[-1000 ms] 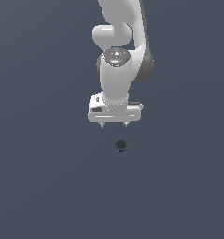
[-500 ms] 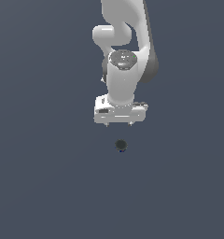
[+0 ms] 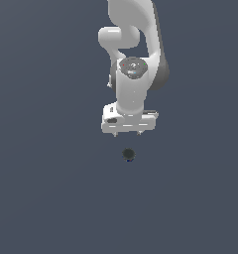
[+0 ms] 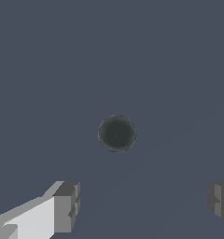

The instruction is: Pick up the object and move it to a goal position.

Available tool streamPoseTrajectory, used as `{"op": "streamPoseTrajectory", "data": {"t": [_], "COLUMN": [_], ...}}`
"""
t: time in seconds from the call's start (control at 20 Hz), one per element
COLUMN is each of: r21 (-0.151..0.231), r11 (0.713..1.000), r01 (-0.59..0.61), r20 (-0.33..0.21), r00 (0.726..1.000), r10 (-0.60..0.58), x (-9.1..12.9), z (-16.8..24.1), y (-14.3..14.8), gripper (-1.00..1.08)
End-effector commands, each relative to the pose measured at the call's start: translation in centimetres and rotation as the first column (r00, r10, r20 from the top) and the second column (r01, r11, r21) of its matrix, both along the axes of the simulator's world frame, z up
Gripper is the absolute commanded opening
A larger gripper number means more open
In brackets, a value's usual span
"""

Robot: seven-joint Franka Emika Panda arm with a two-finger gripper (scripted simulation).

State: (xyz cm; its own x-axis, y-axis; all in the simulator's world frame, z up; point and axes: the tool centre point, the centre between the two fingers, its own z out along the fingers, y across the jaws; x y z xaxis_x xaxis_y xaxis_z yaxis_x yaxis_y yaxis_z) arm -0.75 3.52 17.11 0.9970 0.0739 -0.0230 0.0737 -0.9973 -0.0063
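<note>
Only one object (image 3: 128, 154) lies on the plain grey floor (image 3: 46, 188), alone, and one white arm (image 3: 133, 59) hangs above it. Its bluish edge is barely discernible in the exterior view. The gripper (image 3: 127, 133) points straight down, near the object but not touching. Its fingertips (image 4: 67, 205) are set wide apart and partly cut off in the wrist view.

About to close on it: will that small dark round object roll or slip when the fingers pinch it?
The object looks round from both views, so it may well roll if nudged off-centre. It is far narrower than the open gap between the fingers, so a centred pinch matters. Its smooth, featureless surface hints it could slip.
</note>
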Motion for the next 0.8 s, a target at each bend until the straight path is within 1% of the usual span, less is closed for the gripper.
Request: {"op": "streamPoseTrajectory", "data": {"t": [0.0, 0.3, 0.55, 0.75], "r21": [-0.001, -0.003, -0.005, -0.005], "r11": [1.0, 0.992, 0.972, 0.954], "r01": [-0.024, -0.127, -0.237, -0.298], "r20": [0.001, 0.008, 0.015, 0.02], "r00": [1.0, 0.992, 0.972, 0.954], "r10": [0.024, 0.127, 0.237, 0.298], "x": [0.2, 0.9, 1.4, 1.6], "z": [-0.8, -3.8, -7.2, -9.2], "y": [0.1, 0.4, 0.8, 1.0], "gripper": [1.0, 1.0, 1.0, 1.0]}}
